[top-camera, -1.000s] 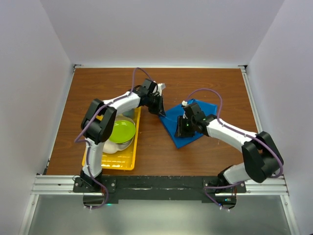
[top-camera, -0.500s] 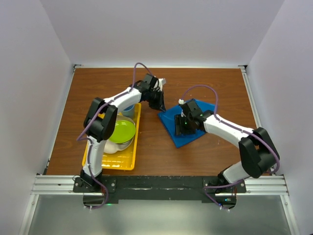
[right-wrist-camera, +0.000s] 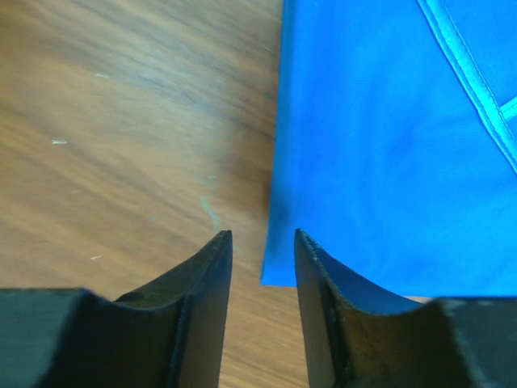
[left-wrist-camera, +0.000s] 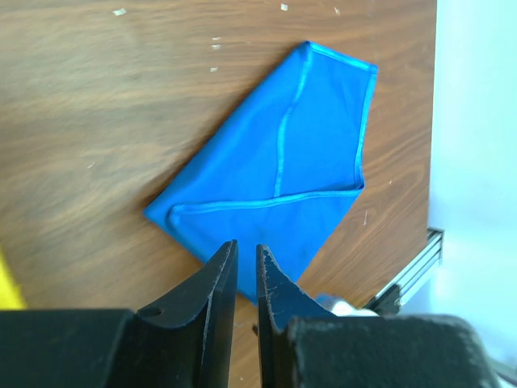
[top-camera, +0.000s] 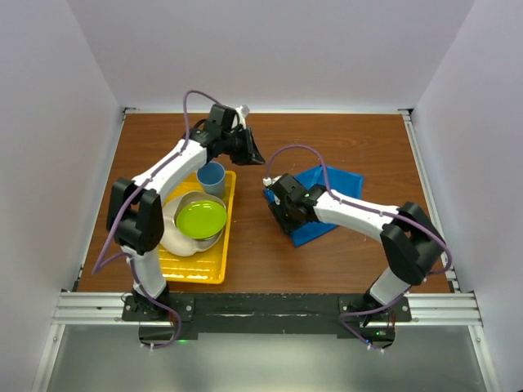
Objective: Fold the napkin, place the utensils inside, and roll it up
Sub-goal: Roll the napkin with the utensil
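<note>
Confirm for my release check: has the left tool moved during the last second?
Yes. In the top view, the left tool has pulled away from the napkin, shifting left and toward the far wall, now beyond the tray.

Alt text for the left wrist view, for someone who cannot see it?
A folded blue napkin lies flat on the brown wooden table. The left gripper, at the frame's bottom, holds nothing, its jaws a narrow slit apart.

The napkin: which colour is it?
The napkin is bright blue; clearest in the left wrist view.
</note>
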Motion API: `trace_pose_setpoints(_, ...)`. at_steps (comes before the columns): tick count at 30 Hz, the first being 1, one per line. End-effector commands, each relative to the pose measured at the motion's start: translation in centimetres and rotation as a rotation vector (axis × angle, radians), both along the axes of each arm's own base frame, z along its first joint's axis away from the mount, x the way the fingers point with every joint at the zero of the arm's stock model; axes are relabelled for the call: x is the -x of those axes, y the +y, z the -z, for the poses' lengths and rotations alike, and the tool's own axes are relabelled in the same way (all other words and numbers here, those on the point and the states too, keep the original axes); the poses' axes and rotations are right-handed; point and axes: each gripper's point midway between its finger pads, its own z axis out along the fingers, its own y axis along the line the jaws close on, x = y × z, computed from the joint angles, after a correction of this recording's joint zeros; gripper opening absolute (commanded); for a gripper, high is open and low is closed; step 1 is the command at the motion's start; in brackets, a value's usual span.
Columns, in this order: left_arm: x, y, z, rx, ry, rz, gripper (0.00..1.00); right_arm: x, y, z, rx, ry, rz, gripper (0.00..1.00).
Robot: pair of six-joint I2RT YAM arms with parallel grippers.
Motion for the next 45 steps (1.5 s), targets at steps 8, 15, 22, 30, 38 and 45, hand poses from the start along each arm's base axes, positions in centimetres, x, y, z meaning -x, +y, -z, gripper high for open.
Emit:
trace_pose_setpoints(8,0.9,2.3,0.4,0.06,0.057,-0.049,0.17,-4.4,2.0,-1.1,0.081,-0.108,-0.043,0.51)
trace_pose_setpoints(15,0.9,3.0,0.3,0.064,0.055,-0.054,0.16,-4.6,2.6,0.7,0.084,-0.087,-0.052,0.43)
trace_pose_setpoints(22,1.3,3.0,1.2,0.062,0.076,-0.047,0.16,-4.0,2.0,2.8,0.106,-0.062,-0.049,0.43)
trace_pose_setpoints(30,1.7,3.3,2.3,0.046,0.091,-0.038,0.16,-2.9,0.7,6.0,0.153,-0.013,-0.043,0.33)
trace_pose_setpoints(38,2.7,3.7,3.5,0.024,0.112,-0.024,0.19,-1.9,0.6,7.4,0.109,0.054,-0.011,0.0)
trace_pose_setpoints(45,3.4,3.0,3.4,0.079,0.114,0.004,0.32,-2.1,3.6,3.7,-0.192,0.145,0.009,0.0)
